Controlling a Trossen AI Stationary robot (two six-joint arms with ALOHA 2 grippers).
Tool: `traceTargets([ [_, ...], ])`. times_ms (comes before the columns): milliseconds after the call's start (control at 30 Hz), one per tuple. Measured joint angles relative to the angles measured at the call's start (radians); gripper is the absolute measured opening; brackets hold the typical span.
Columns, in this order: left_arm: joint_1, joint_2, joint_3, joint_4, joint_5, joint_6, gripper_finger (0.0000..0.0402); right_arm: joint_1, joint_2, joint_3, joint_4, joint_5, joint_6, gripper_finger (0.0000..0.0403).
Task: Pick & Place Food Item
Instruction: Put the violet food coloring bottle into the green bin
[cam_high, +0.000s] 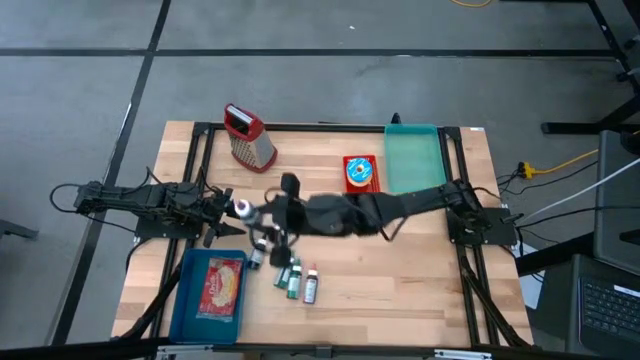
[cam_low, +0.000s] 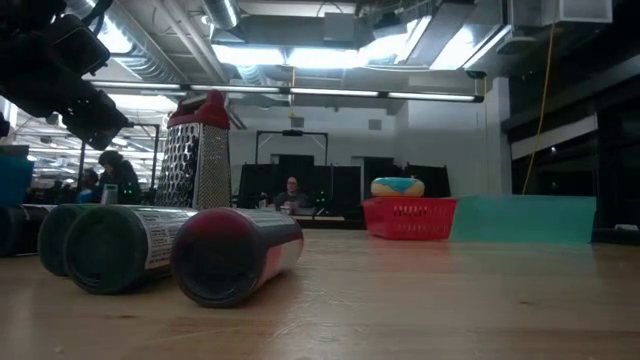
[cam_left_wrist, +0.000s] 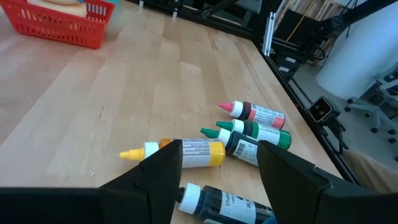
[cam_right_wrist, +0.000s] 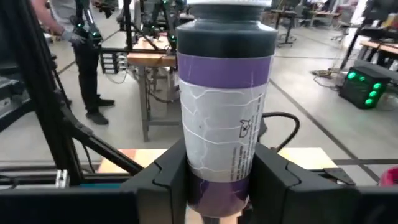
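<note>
Gripping cylindrical purple-banded bottle (cam_right_wrist: 225, 112), right claw (cam_right_wrist: 214, 177).

A light wooden worktop (cam_high: 400, 290) carries a metal grater (cam_high: 250, 138) with a red handle, a red basket (cam_high: 361, 173), a teal tray (cam_high: 413, 156), a blue tray (cam_high: 210, 294) and a cluster of small squeeze bottles (cam_high: 296, 280) lying on their sides.

bottle in right hand (cam_right_wrist: 226, 124): purple, white, white cap
basket (cam_high: 360, 172): red
tray (cam_high: 412, 157): teal
tabletop (cam_high: 400, 270): pale wood
</note>
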Motion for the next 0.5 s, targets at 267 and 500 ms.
traceTargets([
  [267, 0.0, 0.0, 0.0, 0.0, 0.002, 0.012, 0.0203, -0.037, 0.0, 0.0, 0.062, -0.112, -0.027, 0.013],
  [500, 0.0, 0.0, 0.0, 0.003, 0.001, 0.02, 0.0203, -0.021, 0.0, 0.0, 0.094, -0.167, -0.051, 0.013],
])
